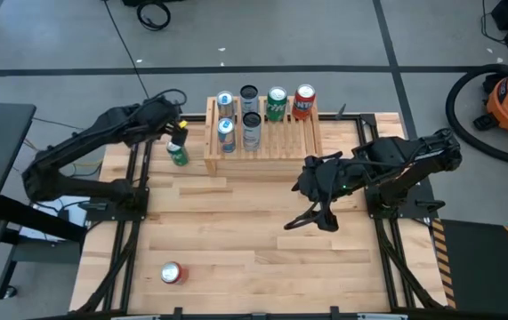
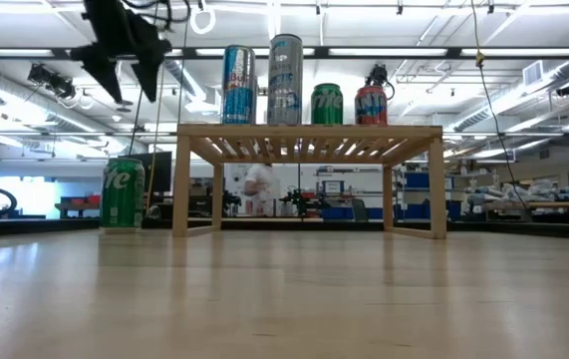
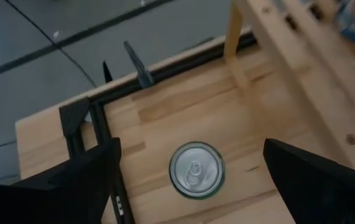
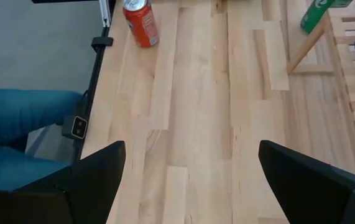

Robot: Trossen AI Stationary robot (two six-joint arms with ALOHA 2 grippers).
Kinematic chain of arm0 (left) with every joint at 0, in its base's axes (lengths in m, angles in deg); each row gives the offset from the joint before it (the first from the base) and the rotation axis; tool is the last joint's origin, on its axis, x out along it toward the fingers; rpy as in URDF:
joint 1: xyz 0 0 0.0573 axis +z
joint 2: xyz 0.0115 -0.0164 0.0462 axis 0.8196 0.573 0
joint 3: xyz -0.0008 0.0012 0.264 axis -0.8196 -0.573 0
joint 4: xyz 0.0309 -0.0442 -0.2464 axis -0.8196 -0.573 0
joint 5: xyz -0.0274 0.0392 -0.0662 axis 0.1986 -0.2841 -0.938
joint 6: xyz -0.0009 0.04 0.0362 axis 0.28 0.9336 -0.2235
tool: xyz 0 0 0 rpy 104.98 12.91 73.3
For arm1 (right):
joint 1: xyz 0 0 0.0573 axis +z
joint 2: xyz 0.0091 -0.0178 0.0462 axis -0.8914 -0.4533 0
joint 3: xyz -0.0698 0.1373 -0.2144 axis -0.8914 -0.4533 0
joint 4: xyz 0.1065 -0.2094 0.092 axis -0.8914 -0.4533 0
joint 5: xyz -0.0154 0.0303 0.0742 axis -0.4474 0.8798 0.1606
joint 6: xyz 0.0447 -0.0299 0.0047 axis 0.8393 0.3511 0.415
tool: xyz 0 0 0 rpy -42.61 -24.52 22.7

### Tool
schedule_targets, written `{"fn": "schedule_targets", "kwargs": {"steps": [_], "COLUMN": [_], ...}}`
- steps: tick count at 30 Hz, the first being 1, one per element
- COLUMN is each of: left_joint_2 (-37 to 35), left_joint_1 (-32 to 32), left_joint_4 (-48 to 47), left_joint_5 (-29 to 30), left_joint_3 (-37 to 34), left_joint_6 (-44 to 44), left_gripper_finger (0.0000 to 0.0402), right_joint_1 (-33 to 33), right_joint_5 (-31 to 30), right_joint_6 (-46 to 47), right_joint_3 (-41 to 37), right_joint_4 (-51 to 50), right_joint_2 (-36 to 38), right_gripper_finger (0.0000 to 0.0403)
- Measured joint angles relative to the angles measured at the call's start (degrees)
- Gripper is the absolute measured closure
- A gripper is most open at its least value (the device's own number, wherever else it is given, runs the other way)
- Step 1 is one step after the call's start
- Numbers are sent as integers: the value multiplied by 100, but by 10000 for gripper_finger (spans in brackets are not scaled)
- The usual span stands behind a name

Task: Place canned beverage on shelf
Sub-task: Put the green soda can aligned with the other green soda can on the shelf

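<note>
1. We see the left gripper (image 1: 175, 127) directly above the green can (image 1: 178, 154), fingers spread wide and holding nothing; the can stands upright on the table (image 1: 262, 249), centred between the fingers in the left wrist view, which suits a descent onto it.
2. Just beside that gripper stands the shelf (image 1: 307, 142), already carrying six upright cans, with free slats near its front edge.
3. The right gripper (image 1: 311, 218) hovers in front of the shelf, fingers wide and empty, apparently waiting.
4. A red can (image 1: 173, 273) stands well apart from both grippers.
</note>
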Motion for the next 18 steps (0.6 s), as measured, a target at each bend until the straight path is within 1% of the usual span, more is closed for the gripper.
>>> {"fn": "schedule_targets", "kwargs": {"steps": [4, 8, 15, 18], "left_joint_2": [412, 756, 1134, 1225], "left_joint_1": [207, 429, 809, 891], "left_joint_4": [-103, -146, -495, -508], "left_joint_5": [-214, -614, -836, -854], "left_joint_3": [0, 0, 0, 0], "left_joint_6": [113, 161, 295, 301], "left_gripper_finger": [5, 5, 5, 5], "right_joint_1": [17, 15, 15, 15], "right_joint_5": [-14, -16, -16, -16], "right_joint_6": [-4, -4, -48, -56], "right_joint_3": [0, 0, 0, 0], "right_joint_4": [0, -2, -12, -17], "right_joint_2": [0, 0, 0, -2], "right_gripper_finger": [25, 25, 25, 25]}}
